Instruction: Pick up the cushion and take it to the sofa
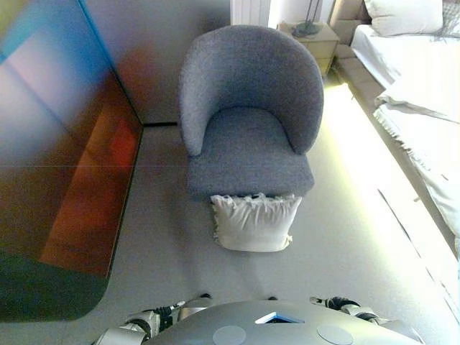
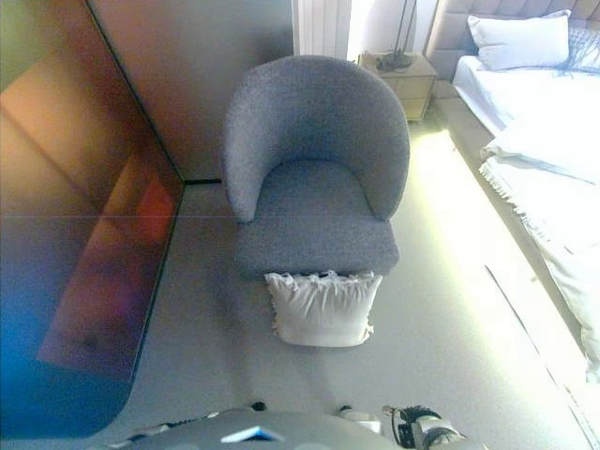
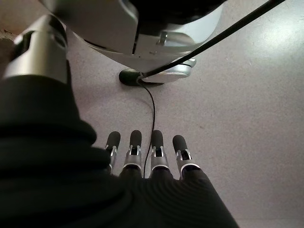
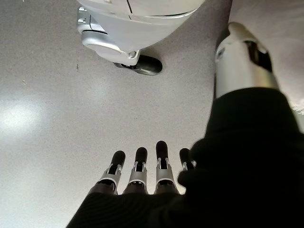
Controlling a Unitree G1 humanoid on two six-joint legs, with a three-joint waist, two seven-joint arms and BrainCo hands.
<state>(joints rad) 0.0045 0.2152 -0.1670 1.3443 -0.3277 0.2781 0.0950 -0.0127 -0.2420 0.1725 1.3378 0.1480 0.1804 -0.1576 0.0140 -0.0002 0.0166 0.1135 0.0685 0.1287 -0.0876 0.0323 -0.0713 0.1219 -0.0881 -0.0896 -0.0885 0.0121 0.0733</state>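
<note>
A white cushion (image 1: 254,221) with a frilled top edge stands on the grey floor, leaning against the front of a grey armchair (image 1: 248,115). It also shows in the right eye view (image 2: 322,307). My left hand (image 3: 147,159) hangs at my side over the floor, fingers straight and empty. My right hand (image 4: 140,173) hangs at my other side, fingers straight and empty. Both hands are well short of the cushion, down by my body.
A dark glossy panel (image 1: 57,158) runs along the left. A bed with white bedding (image 1: 424,93) stands on the right, with a bedside table (image 1: 310,37) beyond the chair. Open grey floor (image 1: 345,237) lies between me and the cushion.
</note>
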